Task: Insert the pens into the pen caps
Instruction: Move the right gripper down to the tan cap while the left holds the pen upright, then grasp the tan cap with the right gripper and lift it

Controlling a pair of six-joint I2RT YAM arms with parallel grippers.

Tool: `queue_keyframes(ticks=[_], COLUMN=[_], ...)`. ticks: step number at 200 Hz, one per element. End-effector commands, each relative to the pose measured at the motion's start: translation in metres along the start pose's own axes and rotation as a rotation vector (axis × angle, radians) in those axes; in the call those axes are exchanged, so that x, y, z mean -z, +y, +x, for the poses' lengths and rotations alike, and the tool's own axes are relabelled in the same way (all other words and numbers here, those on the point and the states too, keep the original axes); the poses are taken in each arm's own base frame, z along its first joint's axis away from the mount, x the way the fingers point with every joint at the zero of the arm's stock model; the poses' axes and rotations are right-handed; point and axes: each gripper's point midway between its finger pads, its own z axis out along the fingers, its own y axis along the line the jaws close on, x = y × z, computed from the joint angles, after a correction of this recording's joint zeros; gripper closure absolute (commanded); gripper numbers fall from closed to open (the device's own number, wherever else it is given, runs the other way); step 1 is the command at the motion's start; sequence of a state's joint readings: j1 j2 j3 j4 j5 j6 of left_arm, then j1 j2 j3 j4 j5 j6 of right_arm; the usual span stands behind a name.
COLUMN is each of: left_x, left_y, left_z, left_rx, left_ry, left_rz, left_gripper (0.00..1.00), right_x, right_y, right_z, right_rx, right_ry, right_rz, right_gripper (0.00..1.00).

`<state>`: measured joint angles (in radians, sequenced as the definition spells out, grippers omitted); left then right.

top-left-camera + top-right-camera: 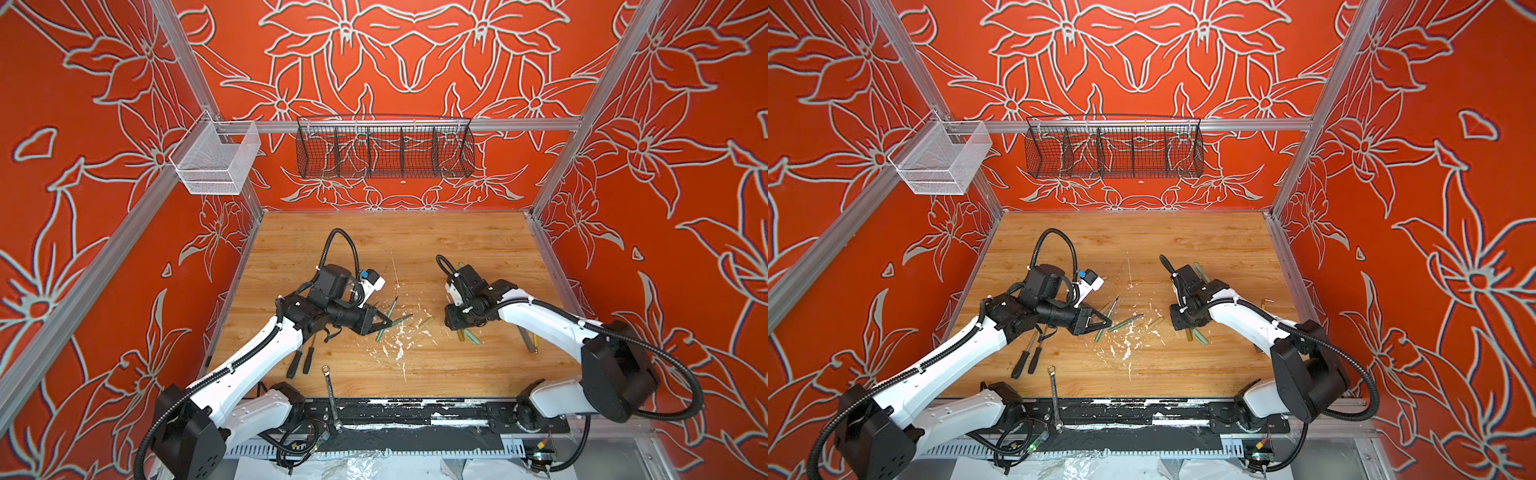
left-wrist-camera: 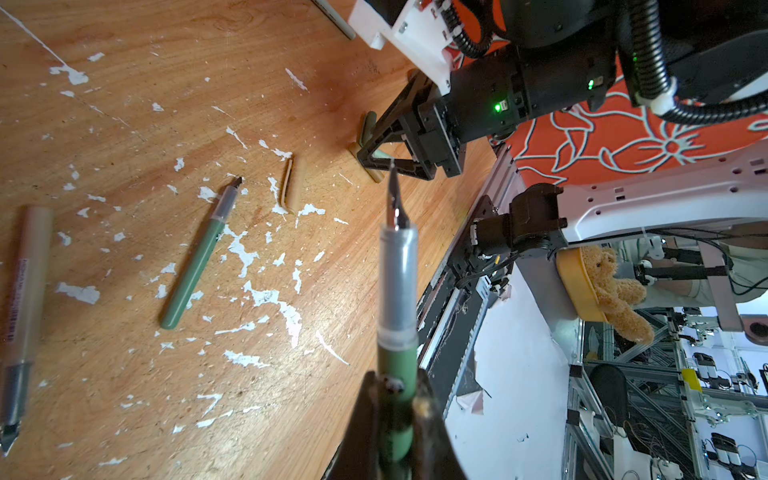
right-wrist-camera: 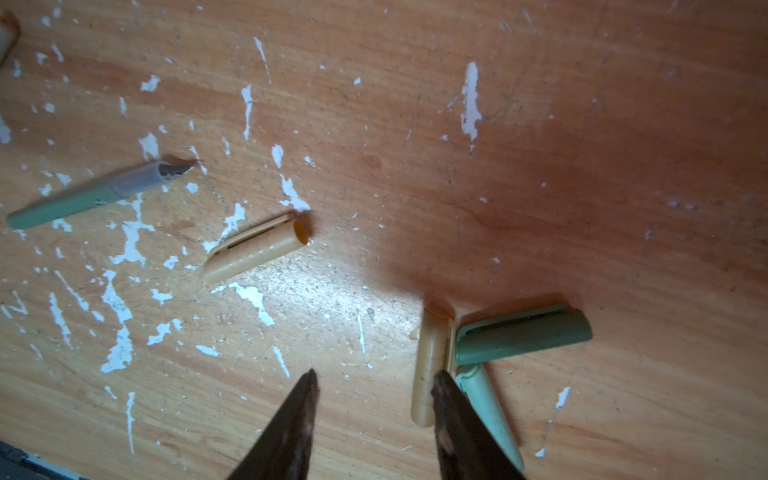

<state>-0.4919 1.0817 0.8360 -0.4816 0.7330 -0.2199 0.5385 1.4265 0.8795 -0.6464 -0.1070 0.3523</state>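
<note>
My left gripper (image 2: 395,384) is shut on a green pen (image 2: 397,291). The pen's grey tip points toward my right gripper (image 3: 376,382). In both top views the left gripper (image 1: 384,322) hovers beside a green pen (image 1: 402,319) and a beige pen (image 1: 392,307), both lying on the table. My right gripper is open just above the wood, low over a cluster of pen caps. A beige cap (image 3: 428,365) lies on the table below one finger. Beside it lie a dark green cap (image 3: 523,334) and a mint cap (image 3: 486,407). Another beige cap (image 3: 257,247) lies apart, near the loose green pen (image 3: 95,195).
Two black-handled screwdrivers (image 1: 301,361) lie under the left arm. A silver wrench (image 1: 331,395) sits at the table's front edge. White paint flecks (image 1: 399,345) spot the middle. A black wire basket (image 1: 384,149) hangs on the back rail and a white mesh basket (image 1: 216,160) on the left rail.
</note>
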Motion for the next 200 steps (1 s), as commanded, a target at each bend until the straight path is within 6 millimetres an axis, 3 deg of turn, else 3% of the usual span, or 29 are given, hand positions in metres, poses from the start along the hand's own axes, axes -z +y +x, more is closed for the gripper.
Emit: queue_keyframes(ticks=[1, 130, 200], left_x=[0.003, 0.001, 0.000], left_y=[-0.007, -0.004, -0.003], left_z=[-0.004, -0.004, -0.005], left_rx=[-0.027, -0.030, -0.027], left_ry=[-0.007, -0.005, 0.000], left_rz=[0.022, 0.013, 0.013], left_gripper=[1.00, 1.00, 1.00], right_x=[-0.007, -0.025, -0.035], right_y=[-0.012, -0.030, -0.025], right_z=[0.011, 0.028, 0.026], right_rx=[-0.004, 0.031, 0.051], right_ry=[0.045, 0.141, 0.157], right_rz=[0.064, 0.235, 0.244], right_gripper=[0.55, 0.57, 0.66])
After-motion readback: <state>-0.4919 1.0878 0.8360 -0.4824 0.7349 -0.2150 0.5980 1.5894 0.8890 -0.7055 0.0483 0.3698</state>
